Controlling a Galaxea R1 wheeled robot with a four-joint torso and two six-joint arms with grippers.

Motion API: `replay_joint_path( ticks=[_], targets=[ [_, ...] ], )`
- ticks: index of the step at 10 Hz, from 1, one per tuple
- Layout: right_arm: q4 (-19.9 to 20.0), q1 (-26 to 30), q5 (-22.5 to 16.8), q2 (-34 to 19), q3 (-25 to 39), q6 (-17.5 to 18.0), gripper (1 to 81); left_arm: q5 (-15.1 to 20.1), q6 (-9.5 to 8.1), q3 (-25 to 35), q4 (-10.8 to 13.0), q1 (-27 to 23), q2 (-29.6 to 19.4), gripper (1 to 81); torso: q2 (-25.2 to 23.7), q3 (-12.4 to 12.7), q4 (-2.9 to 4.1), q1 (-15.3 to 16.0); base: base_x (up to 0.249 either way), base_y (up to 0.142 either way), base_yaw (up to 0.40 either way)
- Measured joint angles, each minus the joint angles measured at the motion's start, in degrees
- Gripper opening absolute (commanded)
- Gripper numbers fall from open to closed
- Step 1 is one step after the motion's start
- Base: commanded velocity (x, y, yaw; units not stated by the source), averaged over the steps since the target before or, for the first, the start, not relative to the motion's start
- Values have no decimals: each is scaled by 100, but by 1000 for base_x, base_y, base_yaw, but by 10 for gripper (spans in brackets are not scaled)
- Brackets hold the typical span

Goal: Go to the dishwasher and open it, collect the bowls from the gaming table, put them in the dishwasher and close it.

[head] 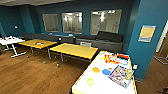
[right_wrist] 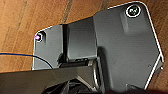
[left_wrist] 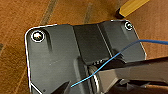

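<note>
Two yellow-topped tables [head: 75, 50] stand mid-frame. At lower right, the gaming table [head: 100, 86] runs lengthwise from the bottom edge up toward the sofa [head: 105, 40], carrying lime-green [head: 90, 81], orange [head: 96, 70] and blue [head: 106, 72] bowls beside game boxes [head: 121, 75]. Whether either gripper is wide or closed cannot be told.

Gaming table [head: 100, 86] carries 3 bowls [head: 96, 70], game boxes [head: 121, 75].

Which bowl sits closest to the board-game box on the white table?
The blue bowl. It lies right beside the box, while the orange bowl is farther along the table and the lime-green bowl is nearer the camera.
</note>
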Motion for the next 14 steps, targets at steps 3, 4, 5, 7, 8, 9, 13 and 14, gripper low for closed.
replay_joint_path(
  ticks=[3,4,5,7,8,9,13,14],
  targets=[
    [2,-2,0,-11,-1,0,811,-1,2,0,0,0,11,811,0,0,0,0,70,90,0],
    [2,-2,0,-20,-1,0,811,2,0,2,0,2,22,811,0,0,0,0,69,85,0],
    [2,0,0,-9,-1,0,811,7,0,0,0,0,18,811,0,0,0,0,69,84,0],
    [2,2,0,-9,0,0,811,5,2,0,0,0,9,811,0,0,0,0,68,83,0],
    [2,7,6,6,0,6,811,5,2,0,0,0,0,811,0,0,0,0,64,79,0],
    [0,5,2,-11,-1,1,811,2,2,-4,-2,0,0,811,0,0,0,0,0,0,0],
    [2,5,4,-13,-1,1,811,2,0,-4,-4,-12,18,811,0,0,0,2,0,0,0],
    [2,0,2,-13,-1,1,811,10,0,-4,-4,0,20,811,0,0,0,0,0,0,0]
  ],
)
